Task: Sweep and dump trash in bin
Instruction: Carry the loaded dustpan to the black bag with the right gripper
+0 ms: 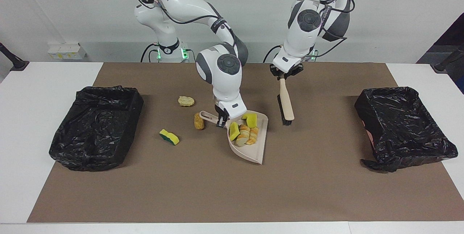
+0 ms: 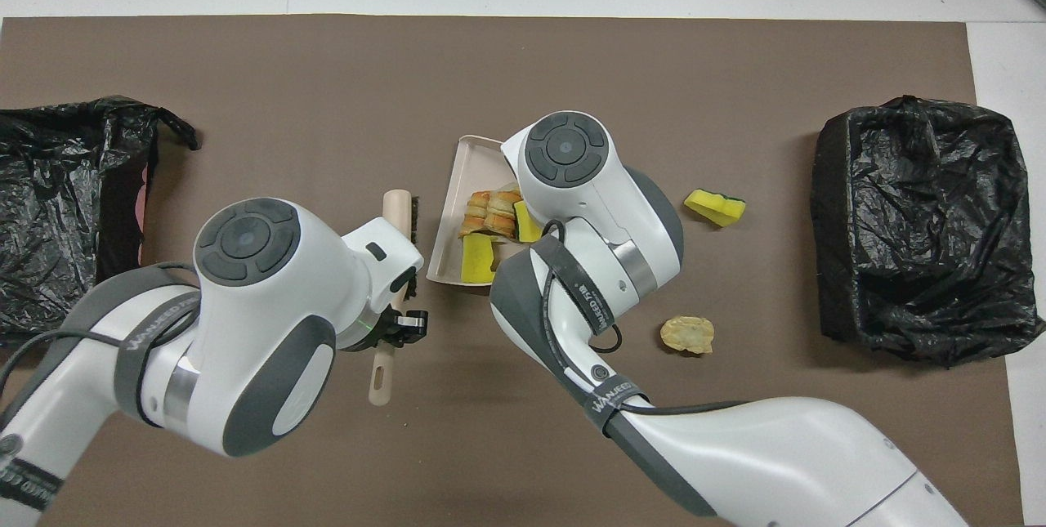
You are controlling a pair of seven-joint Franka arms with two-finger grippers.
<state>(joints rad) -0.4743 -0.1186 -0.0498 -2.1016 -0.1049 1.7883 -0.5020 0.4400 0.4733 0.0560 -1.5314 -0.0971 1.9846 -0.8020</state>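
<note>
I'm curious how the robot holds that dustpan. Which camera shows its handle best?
The facing view: the dustpan handle sticks out toward the right arm's end, and the right gripper is shut on it. In the overhead view the right arm hides the handle; only the pan and its trash show.

Trash split between my beige plastic dustpan [image 1: 253, 150] and the brown mat.

Four bits lie heaped in the pan I hold: two yellow sponge pieces [image 1: 251, 119] and two golden-brown striped pastry pieces [image 1: 246, 134]. On the mat toward my right arm's end lie an orange-brown lump [image 1: 198, 121] beside the pan's handle, a green-backed yellow sponge piece [image 1: 169, 136], and a tan wrinkly lump [image 1: 186, 101] nearer to me.
</note>
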